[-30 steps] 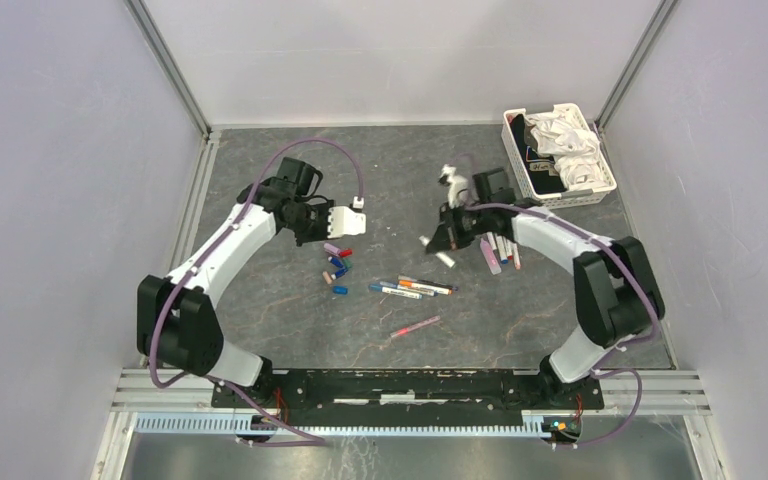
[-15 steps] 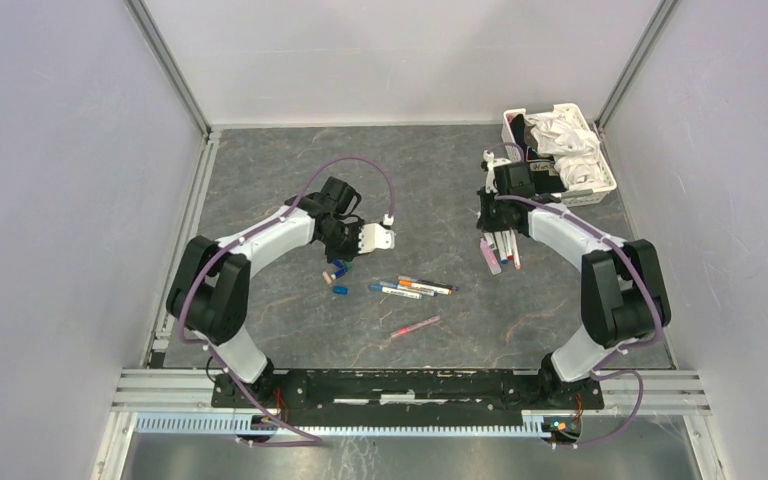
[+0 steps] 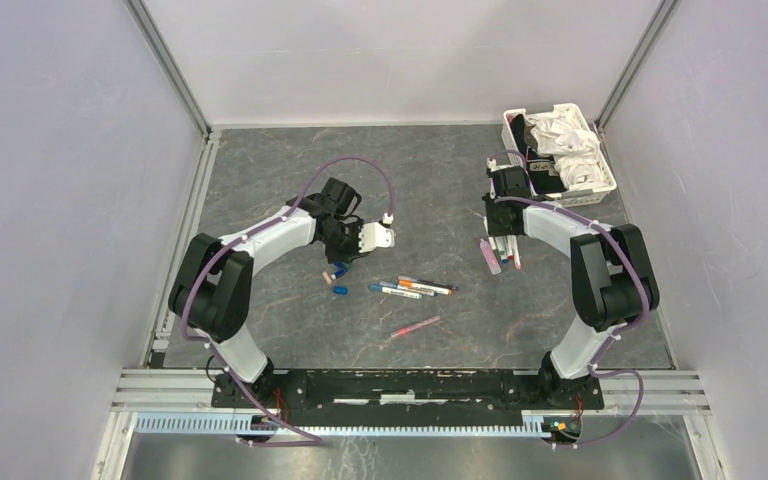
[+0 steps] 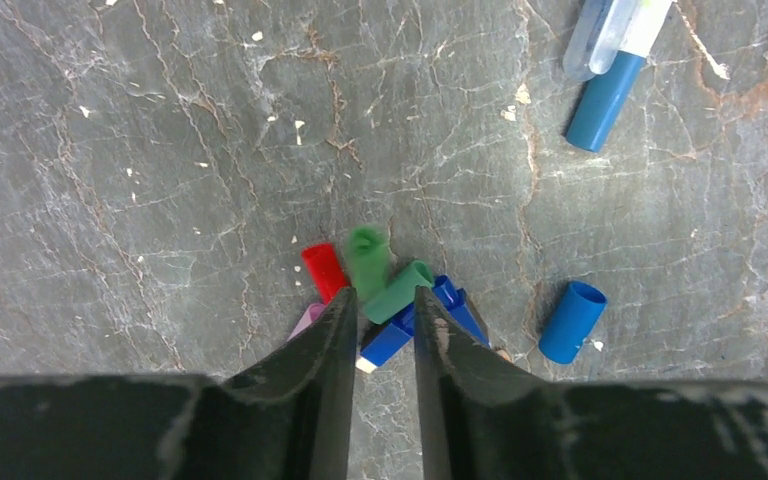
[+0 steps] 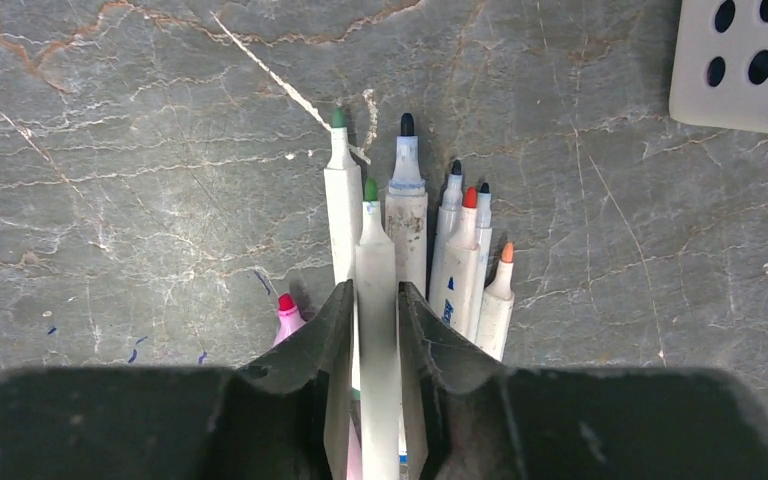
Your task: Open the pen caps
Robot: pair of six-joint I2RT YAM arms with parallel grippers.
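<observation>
Versus a second ago, my left arm has swung in and my right arm out. My left tool (image 3: 375, 238) now sits over the pen caps (image 4: 397, 292), well left of the basket (image 3: 570, 198). My right tool (image 3: 500, 215) has gone from mid-tabletop to just in front of the basket's near left corner, and its motion blur is gone. Half a second ago looks almost the same as now.

Left tool: jaws parted a narrow slit, nothing between them. Just past its tips is a heap of caps: green, blue, a red cap (image 4: 322, 270), a pink one half hidden. One green cap (image 4: 365, 248) is smeared. A loose blue cap (image 4: 572, 320) lies just beside the heap, apart from it.

Right tool: jaws stand close on either side of a white pen barrel (image 5: 375, 260) with a green tip. Clamped or let go, I cannot tell. Around it is a row of uncapped pens (image 5: 407, 210), near the basket's corner.

Tabletop (image 3: 260, 170): dark grey, stone-veined, flecked with pale crumbs. Plain pale walls (image 3: 410, 60), metal posts in the far corners. Between heap and basket, nearer the arm bases, are a few capped pens (image 3: 415, 288) and a pink pen (image 3: 415, 326).

Basket: white, holes in its wall. It holds crumpled white stuff (image 3: 565, 135) and something dark (image 3: 535, 150).
</observation>
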